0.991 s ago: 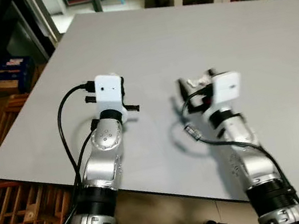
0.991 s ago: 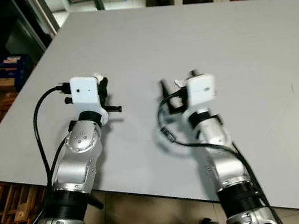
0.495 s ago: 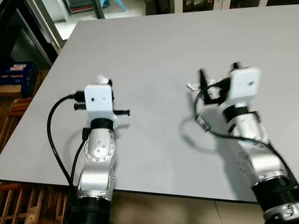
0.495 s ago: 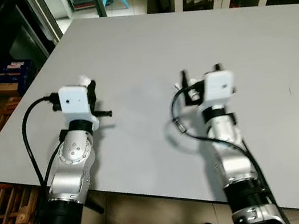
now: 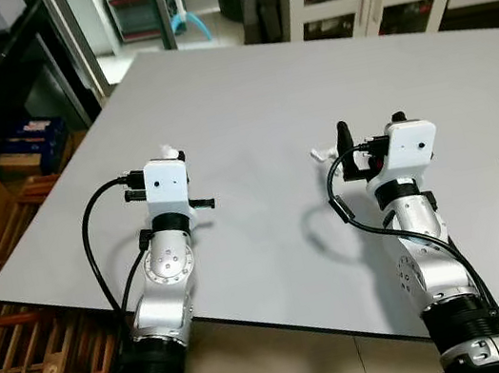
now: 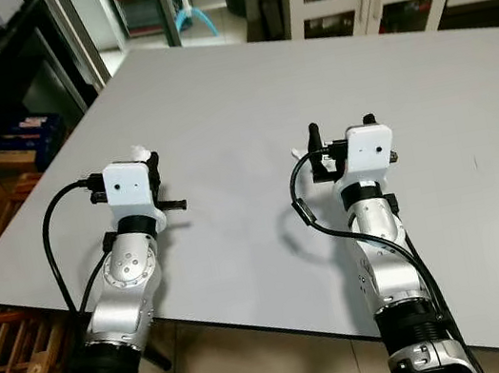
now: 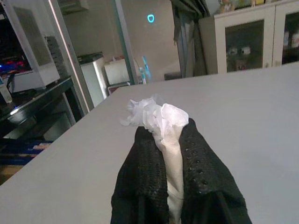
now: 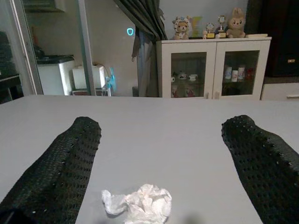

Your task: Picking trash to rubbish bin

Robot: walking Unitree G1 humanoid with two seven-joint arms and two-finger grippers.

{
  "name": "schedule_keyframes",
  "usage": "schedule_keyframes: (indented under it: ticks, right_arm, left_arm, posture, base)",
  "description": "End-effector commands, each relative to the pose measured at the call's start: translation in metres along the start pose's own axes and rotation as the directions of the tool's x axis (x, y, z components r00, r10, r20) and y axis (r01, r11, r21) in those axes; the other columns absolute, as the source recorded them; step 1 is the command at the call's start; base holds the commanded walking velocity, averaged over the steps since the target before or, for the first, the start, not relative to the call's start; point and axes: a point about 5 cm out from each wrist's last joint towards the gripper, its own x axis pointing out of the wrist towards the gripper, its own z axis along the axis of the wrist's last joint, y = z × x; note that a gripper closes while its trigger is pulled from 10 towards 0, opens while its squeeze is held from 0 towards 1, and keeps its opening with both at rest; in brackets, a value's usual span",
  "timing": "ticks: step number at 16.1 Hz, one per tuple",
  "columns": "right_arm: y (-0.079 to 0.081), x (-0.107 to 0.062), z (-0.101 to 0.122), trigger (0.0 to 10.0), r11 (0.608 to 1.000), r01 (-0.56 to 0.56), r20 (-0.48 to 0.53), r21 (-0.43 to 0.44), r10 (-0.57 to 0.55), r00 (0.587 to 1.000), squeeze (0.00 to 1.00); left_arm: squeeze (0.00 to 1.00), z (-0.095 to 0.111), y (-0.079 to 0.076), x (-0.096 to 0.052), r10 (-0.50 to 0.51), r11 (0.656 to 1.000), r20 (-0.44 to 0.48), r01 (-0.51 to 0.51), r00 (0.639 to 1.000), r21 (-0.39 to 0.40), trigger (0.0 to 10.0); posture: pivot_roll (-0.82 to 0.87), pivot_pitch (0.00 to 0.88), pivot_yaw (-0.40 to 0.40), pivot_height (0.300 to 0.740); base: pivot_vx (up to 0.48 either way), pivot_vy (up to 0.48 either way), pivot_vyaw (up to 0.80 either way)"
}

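My left gripper [image 7: 163, 135] is shut on a crumpled white tissue [image 7: 158, 115], which sticks out past the fingertips. In the left eye view this gripper [image 5: 169, 154] hovers over the left part of the grey table [image 5: 241, 82]. My right gripper [image 8: 164, 126] is open, its two black fingers spread wide above the table. A second crumpled white tissue [image 8: 138, 203] lies on the table below and between them, nearer the left finger. From the head, that tissue [image 5: 322, 150] lies just left of the right gripper [image 5: 369, 124].
The table's near edge [image 5: 253, 316] runs under both forearms, with tiled floor below. A wooden rack [image 5: 26, 346] and blue boxes [image 5: 28, 138] lie off the left edge. White glass-door cabinets [image 5: 362, 2] stand behind the table.
The whole picture has shifted, so the head has moved. The loose tissue, earlier between the right gripper's fingers, now shows just left of them. The left gripper still holds its tissue.
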Motion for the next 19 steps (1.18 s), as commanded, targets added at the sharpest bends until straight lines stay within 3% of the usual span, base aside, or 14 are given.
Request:
schedule_keyframes:
  ticks: [1, 15, 19]
  right_arm:
    - [0.002, -0.002, -0.004, 10.0, 1.0, -0.003, -0.01, -0.001, 0.003, 1.0, 0.0]
    - [0.008, -0.004, -0.011, 10.0, 1.0, -0.029, -0.038, 0.005, 0.029, 0.999, 0.0]
    - [0.008, -0.002, -0.011, 10.0, 1.0, -0.026, -0.041, 0.004, 0.027, 0.999, 0.0]
  left_arm:
    - [0.0, -0.005, 0.001, -0.003, 0.017, 1.0, -0.012, -0.017, 1.0, 0.0, 10.0]
    - [0.0, -0.003, -0.01, -0.003, -0.003, 1.0, 0.007, 0.003, 1.0, -0.021, 10.0]
    - [0.0, -0.002, -0.01, -0.002, -0.002, 1.0, 0.005, 0.003, 1.0, -0.026, 10.0]
  posture:
    - [-0.04, 0.026, 0.049, 0.74]
    - [-0.04, 0.04, 0.044, 0.74]
    - [-0.04, 0.048, 0.041, 0.74]
  base:
    - [0.0, 0.0, 0.0]
    - [0.0, 0.0, 0.0]
    - [-0.304, 0.0, 0.0]
